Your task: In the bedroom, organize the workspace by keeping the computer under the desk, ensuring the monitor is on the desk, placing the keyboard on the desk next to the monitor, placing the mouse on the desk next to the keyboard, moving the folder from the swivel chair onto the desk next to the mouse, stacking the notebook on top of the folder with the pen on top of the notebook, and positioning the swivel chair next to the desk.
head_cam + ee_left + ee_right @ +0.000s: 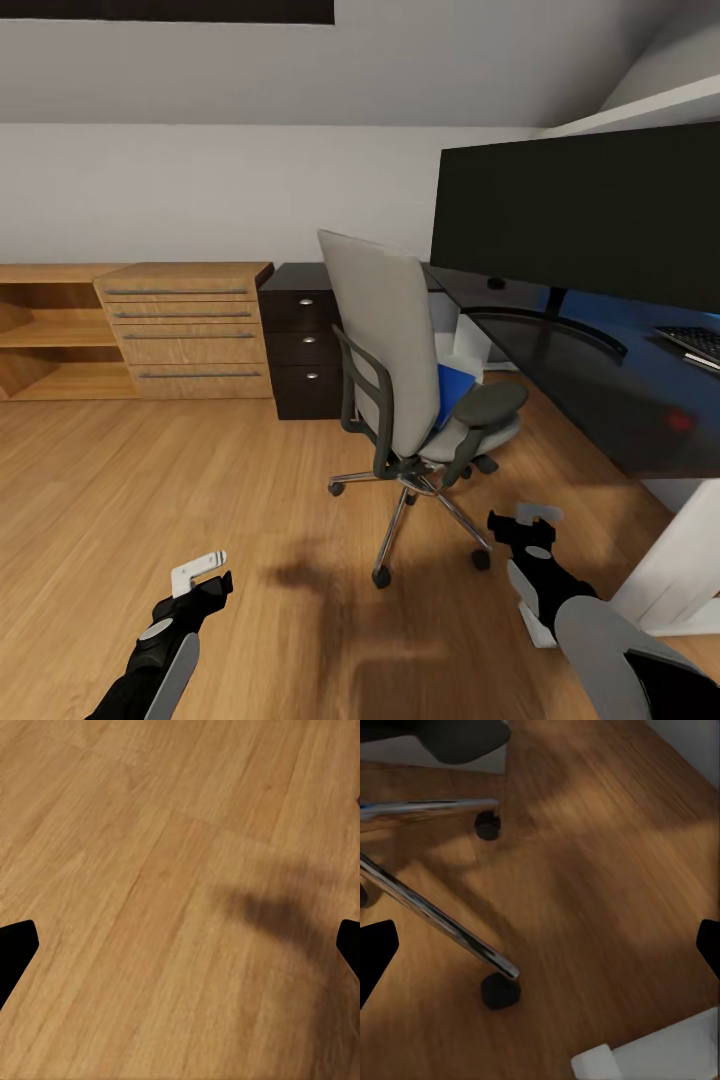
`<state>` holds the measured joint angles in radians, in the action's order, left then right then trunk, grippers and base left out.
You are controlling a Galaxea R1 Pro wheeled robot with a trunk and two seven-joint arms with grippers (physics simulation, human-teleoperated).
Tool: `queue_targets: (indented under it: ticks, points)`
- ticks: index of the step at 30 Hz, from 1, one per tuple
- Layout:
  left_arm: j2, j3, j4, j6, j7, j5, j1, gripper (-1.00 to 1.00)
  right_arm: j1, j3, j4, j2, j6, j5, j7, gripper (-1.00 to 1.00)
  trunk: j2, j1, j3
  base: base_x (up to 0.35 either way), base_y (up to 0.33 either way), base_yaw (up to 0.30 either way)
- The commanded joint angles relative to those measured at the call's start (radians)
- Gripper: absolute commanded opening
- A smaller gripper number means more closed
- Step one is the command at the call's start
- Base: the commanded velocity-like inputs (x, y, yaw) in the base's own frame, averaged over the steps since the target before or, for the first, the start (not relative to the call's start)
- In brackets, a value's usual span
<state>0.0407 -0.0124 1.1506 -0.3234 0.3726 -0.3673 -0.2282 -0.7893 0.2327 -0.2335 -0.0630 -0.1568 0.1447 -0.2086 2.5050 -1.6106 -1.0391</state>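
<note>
Left gripper (205,572): low at the near left over bare wood floor (150,870); its wrist view has the two dark fingertips at opposite edges with floor between, so the jaws stand open and empty.
Right gripper (528,528): low at the near right, just beside the chair's castors; in its wrist view the fingertips also sit wide apart, open, holding nothing.
Under the right gripper: a chrome leg and black castor (500,990) of the chair base, and a corner of a white desk pedestal (660,1057).
Swivel chair (385,350): centre of the scene, back turned toward the robot, seat facing the desk, close to its near edge.
Chair handling: probably rolls easily on castors and turns when pushed off-centre; the backrest edge or an armrest (490,402) looks the surest hold.
Folder (452,388): likely the blue thing on the seat, mostly hidden behind the backrest. By my judgement thin, light and a little bendy; best pinched at a free edge, reached from the right of the chair.
Desk (600,400): black top along the right side, blue panel behind.
Monitor (590,215): on the desk, wide black screen on a thin stalk; top-heavy and fragile, better left alone.
Keyboard (695,345): on the desk at the far right, partly cut off by the picture edge.
Background: light-wood drawer chest (185,330) and dark drawer unit (300,345) against the far wall.
Writing or brands: none legible anywhere.
</note>
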Motion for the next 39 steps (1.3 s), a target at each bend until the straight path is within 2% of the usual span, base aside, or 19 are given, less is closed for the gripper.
queue_targets:
  ticks: [1,11,15,19,21,27,32,39]
  points:
    - [0.001,-0.001,0.001,-0.003,0.006,-0.008,0.000,1.00,-0.001,0.009,0.002,-0.001,-0.004,0.010,-0.001,1.00,0.000,0.000,-0.001,0.000,0.000,0.000]
    - [0.000,-0.001,-0.018,-0.003,0.008,-0.010,0.000,1.00,-0.004,0.020,-0.002,-0.006,-0.013,0.002,-0.001,1.00,0.000,0.000,-0.001,0.095,0.000,0.000]
    - [0.000,-0.001,-0.027,-0.005,0.008,-0.011,0.000,1.00,-0.004,0.018,-0.004,-0.006,-0.068,0.002,-0.001,1.00,0.000,0.000,-0.001,0.086,0.000,0.000]
    - [-0.001,-0.004,-0.051,-0.005,0.009,-0.010,0.000,1.00,-0.004,0.016,-0.003,-0.004,-0.180,0.004,-0.001,1.00,0.000,0.000,-0.001,0.057,0.000,0.000]
    - [-0.001,-0.004,-0.054,-0.005,0.009,-0.010,0.000,1.00,-0.004,0.016,-0.003,-0.004,-0.197,0.004,-0.001,1.00,0.000,0.000,-0.001,0.219,0.000,0.000]
    - [-0.002,-0.008,-0.060,-0.004,0.009,-0.010,0.000,1.00,-0.003,0.016,-0.003,-0.004,-0.219,0.004,-0.002,1.00,0.000,0.000,-0.001,0.157,0.000,0.000]
    - [-0.002,-0.038,-0.068,-0.004,0.011,-0.010,0.000,1.00,-0.003,0.017,-0.004,-0.004,-0.222,0.003,-0.002,1.00,0.000,0.000,-0.001,0.108,0.000,0.000]
    - [-0.001,-0.044,-0.072,-0.004,0.011,-0.010,0.000,1.00,-0.004,0.017,-0.004,-0.001,-0.221,0.000,-0.002,1.00,0.000,0.000,-0.001,0.011,0.000,0.001]
